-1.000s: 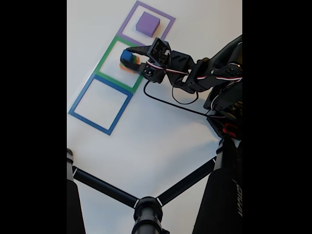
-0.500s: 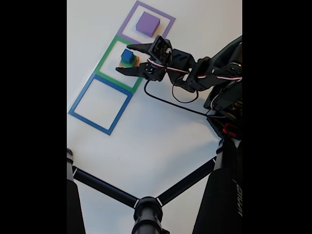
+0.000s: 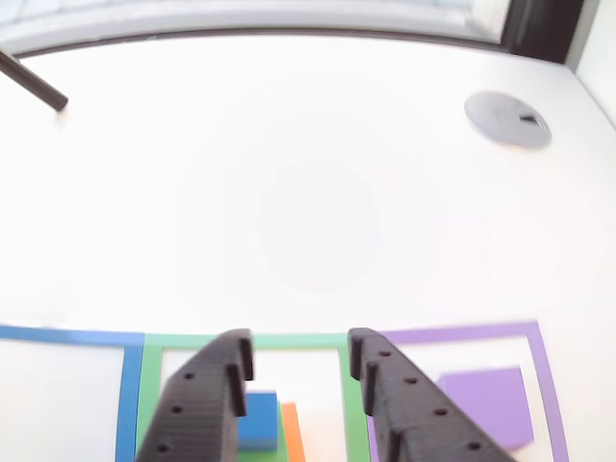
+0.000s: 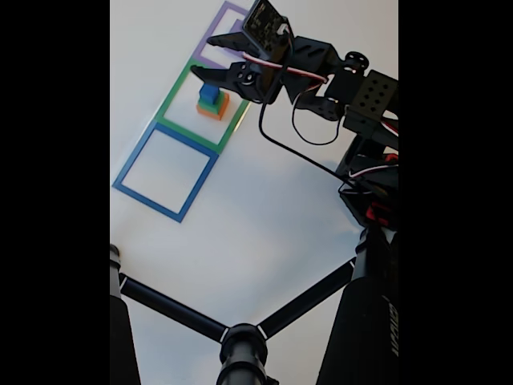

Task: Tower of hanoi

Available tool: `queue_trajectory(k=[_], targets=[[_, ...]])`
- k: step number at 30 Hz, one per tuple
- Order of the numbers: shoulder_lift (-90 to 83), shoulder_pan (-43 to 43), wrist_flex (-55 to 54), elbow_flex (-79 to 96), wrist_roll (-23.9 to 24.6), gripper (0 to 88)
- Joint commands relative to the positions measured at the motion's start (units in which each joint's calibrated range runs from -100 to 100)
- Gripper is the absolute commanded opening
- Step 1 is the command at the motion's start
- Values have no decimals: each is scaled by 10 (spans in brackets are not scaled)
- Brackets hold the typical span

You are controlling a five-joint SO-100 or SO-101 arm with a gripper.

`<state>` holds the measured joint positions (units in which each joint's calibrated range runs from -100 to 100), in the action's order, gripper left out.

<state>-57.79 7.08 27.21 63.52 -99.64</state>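
Observation:
The tower of hanoi stack stands inside the green tape square [image 4: 178, 88]: a blue cube [image 4: 209, 93] on a green block [image 4: 208, 105] on an orange block [image 4: 216, 112]. My gripper [image 4: 210, 56] hangs open above and just beyond the stack, touching nothing. In the other view the gripper [image 3: 300, 351] points forward with its two black fingers [image 3: 207, 404] spread. The blue cube [image 3: 258, 419] and the orange block's edge [image 3: 292, 435] lie between them, below. The flat purple block [image 3: 486, 404] sits alone in the purple tape square [image 3: 462, 334]. In the fixed view the arm hides it.
A blue tape square [image 4: 164, 171] lies next to the green one with nothing inside. Black tripod legs [image 4: 240, 341] cross the near part of the table. A black cable [image 4: 288, 152] loops from the arm. A grey round disc [image 3: 507, 117] sits at the far right.
The gripper opened and let go of the blue cube on the stack, then rose and swung toward the purple square, where it now covers the purple block in the fixed view.

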Motion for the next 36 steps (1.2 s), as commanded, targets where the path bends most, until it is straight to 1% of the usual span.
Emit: queue_trajectory(k=[1, 4, 7, 13, 19, 23, 27, 32, 36], targets=[[-54, 48, 165, -83, -4, 1], [-67, 89, 225, -113, -4, 0], [-78, 131, 315, -172, -4, 0], [-81, 186, 482, -313, -4, 0], [-80, 245, 582, -409, -4, 0], [-79, 300, 618, -444, -4, 0], [-79, 355, 625, -452, -4, 1], [-84, 387, 624, -445, -4, 9], [-88, 397, 600, -410, -4, 65]])
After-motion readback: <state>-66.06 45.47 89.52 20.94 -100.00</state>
